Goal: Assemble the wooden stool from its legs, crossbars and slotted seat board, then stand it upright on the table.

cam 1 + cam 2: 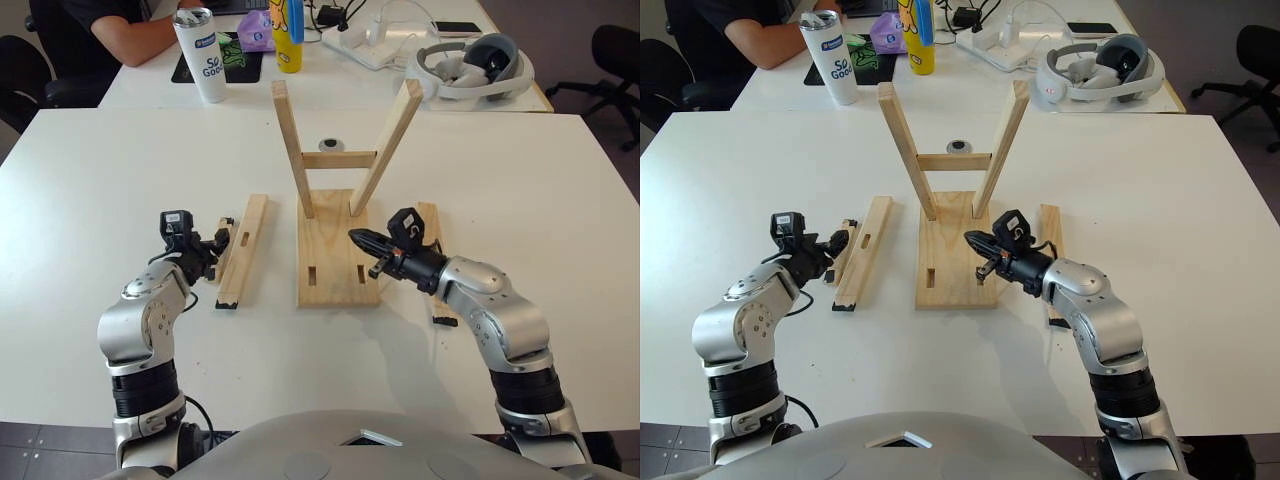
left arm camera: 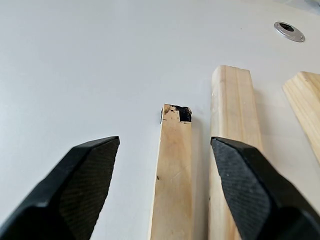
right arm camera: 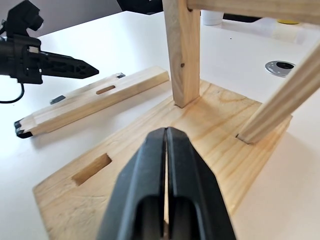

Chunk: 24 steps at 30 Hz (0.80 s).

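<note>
The slotted seat board (image 1: 338, 262) lies flat mid-table. Two legs (image 1: 293, 145) stand in its far slots, splayed apart and joined by a crossbar (image 1: 338, 158). My right gripper (image 1: 358, 240) is shut and empty, hovering low over the board's right side (image 3: 215, 125), near an open slot (image 3: 91, 169). A loose slotted leg (image 1: 243, 248) lies left of the board, with a thin crossbar (image 2: 172, 170) at its left side. My left gripper (image 2: 165, 141) is open, its fingers straddling that thin bar's end without touching it. Another loose leg (image 1: 432, 232) lies behind my right gripper.
A metal grommet (image 1: 332, 144) sits in the tabletop behind the stool legs. On the far table stand a white tumbler (image 1: 205, 55), a yellow bottle (image 1: 288, 35) and a headset (image 1: 470, 65). Bare tabletop spreads to both sides and along the near edge.
</note>
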Each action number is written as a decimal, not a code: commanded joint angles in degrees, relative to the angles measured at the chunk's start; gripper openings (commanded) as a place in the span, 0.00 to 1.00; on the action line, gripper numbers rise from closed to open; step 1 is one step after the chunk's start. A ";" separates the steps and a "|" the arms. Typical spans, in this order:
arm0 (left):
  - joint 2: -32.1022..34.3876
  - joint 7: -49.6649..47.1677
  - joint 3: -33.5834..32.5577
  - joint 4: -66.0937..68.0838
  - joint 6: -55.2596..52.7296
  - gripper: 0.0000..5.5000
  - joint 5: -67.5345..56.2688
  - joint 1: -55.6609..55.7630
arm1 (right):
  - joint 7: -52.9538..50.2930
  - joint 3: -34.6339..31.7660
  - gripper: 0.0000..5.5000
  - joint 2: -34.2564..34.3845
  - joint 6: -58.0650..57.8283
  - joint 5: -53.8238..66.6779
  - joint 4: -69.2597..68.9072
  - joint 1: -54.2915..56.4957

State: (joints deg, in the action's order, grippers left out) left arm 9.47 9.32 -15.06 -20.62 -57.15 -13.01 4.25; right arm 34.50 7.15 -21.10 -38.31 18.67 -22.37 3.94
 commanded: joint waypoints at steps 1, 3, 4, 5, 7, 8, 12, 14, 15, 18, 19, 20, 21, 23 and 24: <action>2.49 0.75 1.65 1.39 0.59 0.62 0.54 -1.00 | 0.15 0.07 0.00 -0.54 0.06 0.58 -0.01 0.94; 2.37 0.77 2.50 1.41 0.39 0.62 0.31 -1.97 | 0.37 0.33 0.00 -0.68 0.06 0.55 0.12 1.21; 2.56 0.69 3.19 1.53 0.66 0.62 0.57 -2.41 | 0.38 0.38 0.00 -0.64 0.02 0.60 0.12 1.24; 2.39 0.64 3.32 1.73 0.62 0.62 0.38 -2.64 | 0.36 0.43 0.00 -0.63 -0.02 0.63 0.07 1.23; 2.71 0.90 4.05 1.90 0.71 0.62 0.26 -3.16 | 0.41 0.67 0.00 -0.73 -0.22 0.66 -0.12 1.27; 2.75 0.97 4.18 1.75 0.56 0.62 0.08 -3.47 | 0.58 0.85 0.00 -0.82 -0.31 0.69 -0.09 1.47; 2.83 0.70 4.69 2.01 0.73 0.62 0.21 -4.17 | 0.71 1.32 0.00 -1.11 -0.52 0.77 -0.03 2.15; 2.77 0.93 4.73 2.24 0.45 0.62 -0.21 -4.32 | 0.69 1.41 0.00 -1.26 -0.62 0.75 0.00 2.48; 2.73 1.04 4.74 2.37 0.36 0.62 -0.39 -4.34 | 0.65 1.42 0.00 -1.30 -0.66 0.74 -0.01 2.55; 3.45 1.35 5.35 2.99 0.47 0.54 -0.14 -4.87 | 0.61 1.38 0.00 -1.45 -0.80 0.66 0.09 3.12; 3.90 1.51 5.68 3.18 0.57 0.51 0.05 -5.14 | 0.63 1.36 0.00 -1.47 -0.87 0.68 0.13 3.42; 4.32 1.72 6.03 3.37 0.51 0.48 0.14 -5.38 | 0.63 1.32 0.00 -1.49 -0.96 0.73 0.10 3.63; 4.69 2.13 6.36 3.54 0.23 0.45 -0.03 -5.64 | 0.60 1.23 0.00 -1.52 -1.11 0.85 0.00 3.84; 5.93 3.12 7.51 3.96 0.01 0.39 -0.02 -6.01 | 0.56 1.04 0.00 -1.59 -1.35 1.10 -0.27 4.10; 6.54 3.64 7.98 4.23 -0.07 0.37 -0.06 -6.12 | 0.58 0.98 0.00 -1.63 -1.44 1.19 -0.38 4.26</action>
State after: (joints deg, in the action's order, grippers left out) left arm 14.77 11.62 -8.83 -18.33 -55.42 -13.05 -0.12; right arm 34.89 8.23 -22.08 -38.89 19.07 -22.36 7.36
